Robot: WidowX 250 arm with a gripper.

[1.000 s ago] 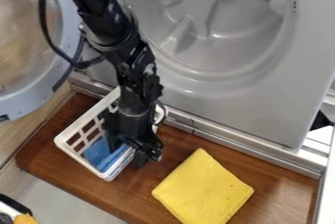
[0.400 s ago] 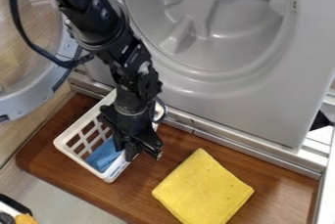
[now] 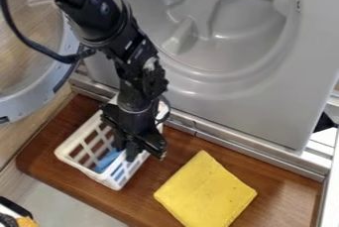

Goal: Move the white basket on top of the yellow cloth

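Observation:
Against the right long side of the white basket (image 3: pixel 83 134), the gripper (image 3: pixel 134 153) hangs down, shut on that side's rim. The basket stands at the left of the brown wooden board, a little tilted, with its slotted outer wall on the right showing. Inside it lies a blue thing (image 3: pixel 108 159), partly covered by the basket's wall and the gripper. The arm hides the basket's far right part. To the right, apart from the basket, the yellow cloth (image 3: pixel 205 190) lies flat on the board.
The brown board (image 3: pixel 49 171) runs along the front of a grey machine (image 3: pixel 218 102) with a round recess. Its open round door (image 3: pixel 33 103) stands at the left. A metal ledge (image 3: pixel 245 152) borders the board's back edge. A dark and orange object sits at the lower left corner.
The gripper has shifted slightly and closed on the basket's rim. The basket's right side has lifted and its near end moved a little right, exposing more of the outer wall. The cloth has not moved.

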